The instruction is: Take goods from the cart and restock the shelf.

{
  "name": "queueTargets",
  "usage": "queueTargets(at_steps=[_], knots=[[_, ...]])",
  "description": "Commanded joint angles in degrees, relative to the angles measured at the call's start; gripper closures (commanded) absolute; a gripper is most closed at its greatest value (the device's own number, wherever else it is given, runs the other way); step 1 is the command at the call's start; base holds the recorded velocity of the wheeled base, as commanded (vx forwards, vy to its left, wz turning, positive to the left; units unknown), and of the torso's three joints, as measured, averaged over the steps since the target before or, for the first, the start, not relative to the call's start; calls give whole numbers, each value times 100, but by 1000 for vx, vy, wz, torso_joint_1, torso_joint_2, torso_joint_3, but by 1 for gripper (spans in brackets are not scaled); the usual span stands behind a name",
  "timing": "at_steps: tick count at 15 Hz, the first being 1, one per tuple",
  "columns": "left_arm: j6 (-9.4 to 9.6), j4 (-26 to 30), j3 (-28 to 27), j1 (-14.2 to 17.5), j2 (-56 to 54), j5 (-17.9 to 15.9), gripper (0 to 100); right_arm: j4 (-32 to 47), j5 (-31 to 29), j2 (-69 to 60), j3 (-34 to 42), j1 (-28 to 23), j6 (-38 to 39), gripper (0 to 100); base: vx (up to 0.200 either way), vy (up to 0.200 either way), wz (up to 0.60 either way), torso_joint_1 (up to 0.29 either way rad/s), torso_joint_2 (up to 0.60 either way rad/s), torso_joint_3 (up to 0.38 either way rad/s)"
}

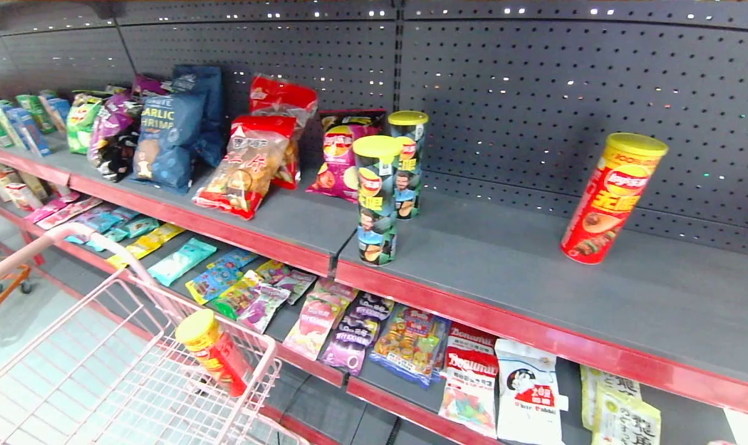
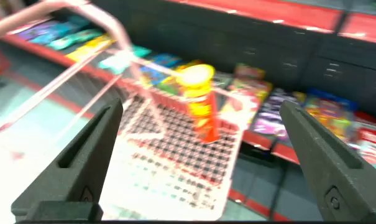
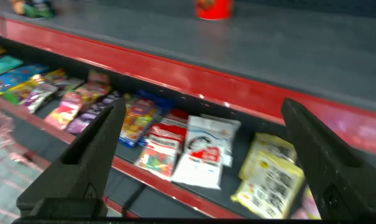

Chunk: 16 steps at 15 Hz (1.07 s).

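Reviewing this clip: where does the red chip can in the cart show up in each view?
Head view: the red chip can is at lower left, in the pink cart, in the corner nearest the shelves.
Left wrist view: the can is in that same cart corner, ahead of the camera.
Right wrist view: not in it.
Shared landmark: the lower-shelf snack packets, lying just beyond the cart.

Cart point(image 1: 102, 383) sits left, before shelf point(image 1: 504, 266). Cart can point(image 1: 216, 352) in cart's far corner. On shelf: bags point(image 1: 244, 167) left, two cans point(image 1: 377, 198) centre, one behind the other; lone can point(image 1: 609, 198) right.
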Motion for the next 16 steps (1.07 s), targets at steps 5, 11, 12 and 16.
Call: queueTargets(at_steps=[5, 11, 12, 16], knots=[[-2, -2, 0, 3, 5, 4, 0, 4, -42, 7, 0, 1, -1, 0, 0, 0, 120, 0, 1, 2], [-2, -2, 0, 3, 5, 4, 0, 4, -42, 7, 0, 1, 8, 0, 0, 0, 0, -114, 277, 157], [-2, -2, 0, 3, 5, 4, 0, 4, -42, 7, 0, 1, 8, 0, 0, 0, 0, -144, 369, 217], [7, -2, 0, 3, 5, -5, 0, 4, -42, 7, 0, 1, 8, 0, 0, 0, 0, -167, 410, 246]])
